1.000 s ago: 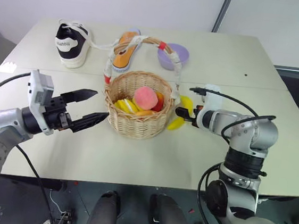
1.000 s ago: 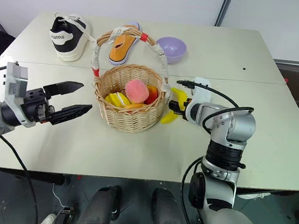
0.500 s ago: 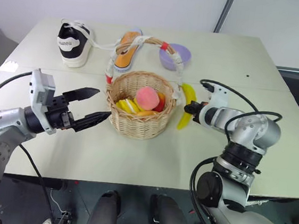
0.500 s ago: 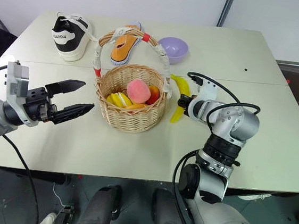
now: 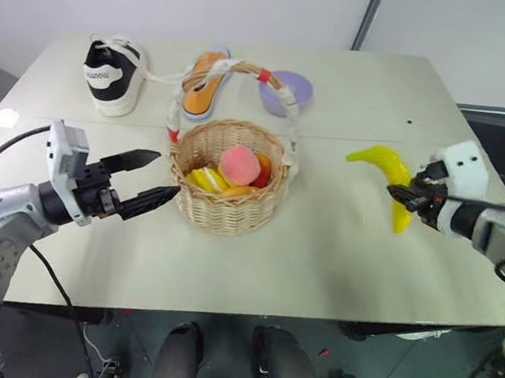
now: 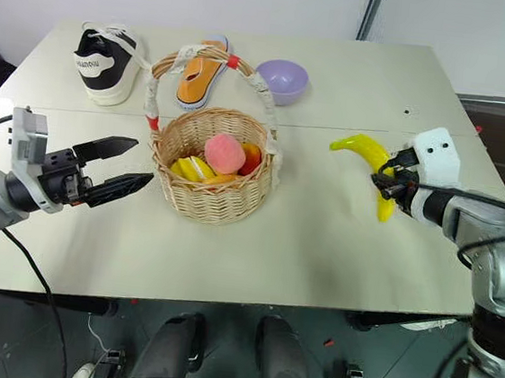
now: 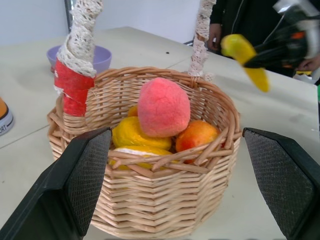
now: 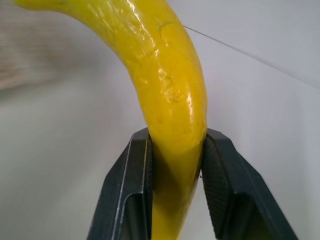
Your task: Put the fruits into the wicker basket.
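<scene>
While head views blur it, right end effector [image 8: 175, 165] visibly clamps banana [image 8: 170, 75]; left end effector [image 5: 149, 181] gapes.

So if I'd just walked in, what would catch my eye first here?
Probably the yellow banana, pinched in the robot's right hand and held up over the table, off to the right of the wicker basket. Next, the basket itself in the middle, with a pink peach sitting on top of the small fruits. The left hand waits open just beside the basket.
</scene>
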Robot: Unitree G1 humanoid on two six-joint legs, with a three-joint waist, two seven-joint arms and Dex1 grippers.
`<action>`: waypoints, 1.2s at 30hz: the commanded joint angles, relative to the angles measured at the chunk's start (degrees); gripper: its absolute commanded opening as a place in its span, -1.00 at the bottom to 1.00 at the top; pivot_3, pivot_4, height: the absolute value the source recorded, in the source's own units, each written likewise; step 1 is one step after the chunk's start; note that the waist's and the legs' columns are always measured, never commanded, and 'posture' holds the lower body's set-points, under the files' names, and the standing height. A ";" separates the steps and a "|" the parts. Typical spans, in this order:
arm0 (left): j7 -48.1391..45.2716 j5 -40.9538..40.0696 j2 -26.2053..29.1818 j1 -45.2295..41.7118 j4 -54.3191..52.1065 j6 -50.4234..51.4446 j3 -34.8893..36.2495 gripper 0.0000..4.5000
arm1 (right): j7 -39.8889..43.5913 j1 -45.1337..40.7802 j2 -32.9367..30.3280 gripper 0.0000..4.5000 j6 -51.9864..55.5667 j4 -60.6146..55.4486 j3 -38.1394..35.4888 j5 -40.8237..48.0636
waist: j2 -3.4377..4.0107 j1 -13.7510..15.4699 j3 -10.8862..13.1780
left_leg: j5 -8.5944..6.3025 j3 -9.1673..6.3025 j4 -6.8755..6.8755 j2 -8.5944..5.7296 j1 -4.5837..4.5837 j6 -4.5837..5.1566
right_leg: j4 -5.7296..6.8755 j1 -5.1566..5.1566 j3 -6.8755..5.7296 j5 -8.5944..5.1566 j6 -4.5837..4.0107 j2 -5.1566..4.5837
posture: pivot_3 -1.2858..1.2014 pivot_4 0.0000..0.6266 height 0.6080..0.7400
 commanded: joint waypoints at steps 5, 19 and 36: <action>-1.40 -0.95 0.77 1.24 1.81 -1.96 5.05 1.00 | -9.58 -18.34 14.11 -0.43 8.72 -6.46 11.74 8.43 | -0.09 -0.70 0.00 | 0.00 -0.07 0.08 -0.02 0.01 -0.02 | -0.01 0.01 0.00 0.12 -0.19 -0.03 | 0.03 -0.52 1.00; 0.56 -1.47 -1.60 6.44 -1.59 -1.87 7.96 1.00 | -25.08 -35.50 37.52 -0.43 10.16 7.52 22.91 1.17 | -0.15 0.45 -0.05 | 0.04 -0.09 0.14 -0.06 -0.91 -0.06 | 0.09 -0.75 -0.05 0.31 -0.19 -0.19 | 0.03 -0.52 1.00; 1.26 -1.19 -1.78 3.51 -0.77 -1.68 5.58 1.00 | -17.63 -33.30 25.83 -0.43 -0.73 6.54 33.42 -7.96 | -0.15 0.22 -0.05 | 0.04 -0.08 0.22 -0.06 -0.88 -0.05 | 0.18 -0.75 -0.05 0.33 -0.16 -0.11 | 0.03 -0.52 1.00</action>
